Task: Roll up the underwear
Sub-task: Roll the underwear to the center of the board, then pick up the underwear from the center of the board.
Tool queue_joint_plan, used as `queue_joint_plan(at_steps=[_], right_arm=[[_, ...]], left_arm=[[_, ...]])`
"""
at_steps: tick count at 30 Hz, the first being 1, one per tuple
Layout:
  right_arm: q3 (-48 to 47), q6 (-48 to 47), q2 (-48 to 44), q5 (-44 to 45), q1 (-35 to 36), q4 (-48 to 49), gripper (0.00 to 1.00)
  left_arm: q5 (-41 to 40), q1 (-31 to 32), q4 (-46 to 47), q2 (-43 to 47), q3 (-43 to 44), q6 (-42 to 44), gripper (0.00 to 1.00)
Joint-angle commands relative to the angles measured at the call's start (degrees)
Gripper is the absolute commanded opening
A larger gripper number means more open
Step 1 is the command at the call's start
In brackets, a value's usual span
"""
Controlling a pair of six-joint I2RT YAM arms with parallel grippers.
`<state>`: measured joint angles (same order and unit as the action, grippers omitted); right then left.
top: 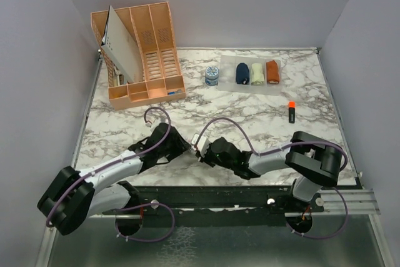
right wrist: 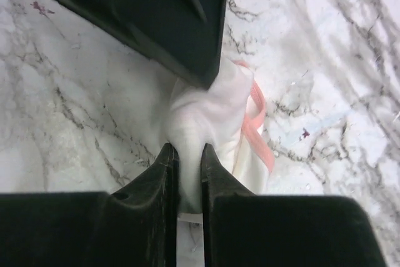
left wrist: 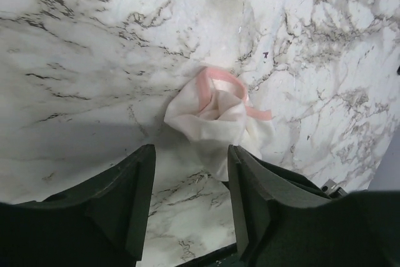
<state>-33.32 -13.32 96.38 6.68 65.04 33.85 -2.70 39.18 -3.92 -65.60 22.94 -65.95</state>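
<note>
The whitish-pink underwear point(left wrist: 212, 117) lies crumpled on the marble table, its pink edging point(right wrist: 253, 120) showing on one side. My right gripper point(right wrist: 187, 149) is shut on a fold of its white cloth. My left gripper point(left wrist: 190, 154) stands open just short of the cloth, whose lower tip reaches toward its right finger point(left wrist: 247, 186). In the top view both grippers meet near the front middle of the table, left gripper point(top: 184, 144) and right gripper point(top: 204, 149), with a bit of the underwear point(top: 199, 140) between them. A navy underwear point(top: 242, 73) lies rolled at the back.
Beside the navy roll on a clear sheet point(top: 228, 84) lie a cream bundle point(top: 257, 73) and a rust-orange bundle point(top: 272, 71). A small blue-white tub point(top: 212, 76) stands left of them. An orange organizer point(top: 140, 54) fills the back left. An orange-capped marker point(top: 291, 112) lies at right.
</note>
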Motion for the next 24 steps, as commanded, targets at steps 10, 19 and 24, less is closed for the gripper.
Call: queue_joint_plan(at_steps=[10,19,24], right_arm=[[9.52,46.33,6.55,-29.41,-13.04,25.82,0.14],[15.46,67.06,17.72,-33.9,-22.6,49.67,0.13],[15.49,75.58,23.64,-36.63,-26.16,55.14,0.13]], left_arm=[[-0.48,-0.83,5.01,13.96,-6.71,0.25,0.61],[4.38,0.41,13.22,2.7,-4.79,3.25,0.65],[-0.06,3.81,19.49,-4.54,-4.0,1.64,0.68]])
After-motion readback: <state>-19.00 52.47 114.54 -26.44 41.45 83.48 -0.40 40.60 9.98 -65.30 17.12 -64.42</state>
